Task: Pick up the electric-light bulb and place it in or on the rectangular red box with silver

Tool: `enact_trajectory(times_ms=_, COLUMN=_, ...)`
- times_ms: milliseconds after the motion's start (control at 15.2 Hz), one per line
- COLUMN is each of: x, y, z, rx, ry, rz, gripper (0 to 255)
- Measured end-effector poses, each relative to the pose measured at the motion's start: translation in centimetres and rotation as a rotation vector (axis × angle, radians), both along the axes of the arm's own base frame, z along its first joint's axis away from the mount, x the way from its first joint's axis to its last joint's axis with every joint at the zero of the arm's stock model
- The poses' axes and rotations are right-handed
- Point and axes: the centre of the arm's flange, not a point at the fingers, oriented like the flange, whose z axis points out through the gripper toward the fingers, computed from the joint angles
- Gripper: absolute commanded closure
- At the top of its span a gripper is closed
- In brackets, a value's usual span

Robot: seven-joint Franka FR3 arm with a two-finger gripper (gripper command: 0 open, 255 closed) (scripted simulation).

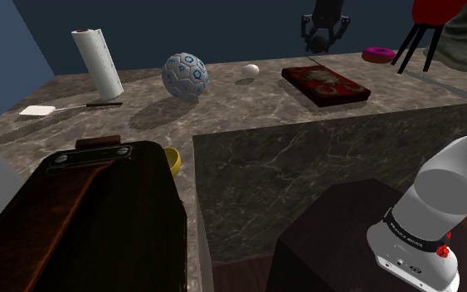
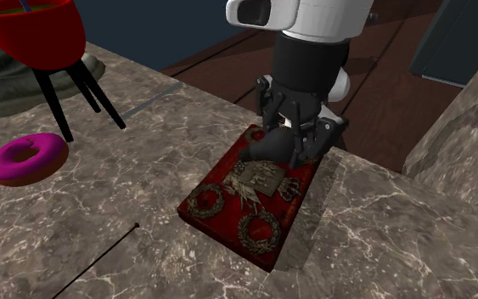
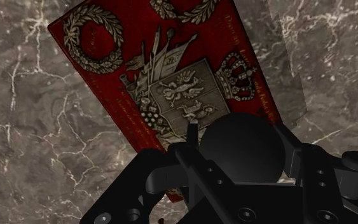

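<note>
Claw closed on a dark rounded object, judged to be the bulb; both fingers bear on its flanks. Directly under the claw lies the rectangular red box with silver crest and wreaths, flat on the marbled bench. The bulb hangs over one short end of the box, within its outline; contact with the lid cannot be told. Step in hand, as judged: placing, release not yet made. The next move calls for a short straight descent to contact, then a gentle parting of the fingers, since a round body may roll off the flat lid. Beside the box, to one side of the claw, sits a small white rounded object; well apart on the other side, a pink doughnut.
</note>
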Motion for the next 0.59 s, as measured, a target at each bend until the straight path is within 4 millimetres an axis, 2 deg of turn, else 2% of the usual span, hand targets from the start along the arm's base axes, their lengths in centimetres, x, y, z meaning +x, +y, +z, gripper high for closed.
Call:
enact_trajectory(times_ms=198, x=-2.4, y=-1.2, z=0.3, rx=0.000, ry=0.000, rz=-0.001, gripper=255)
enact_trajectory(times_ms=594, x=-3.0, y=-1.5, z=-2.5, rx=0.000, ry=0.000, rz=0.000, gripper=255)
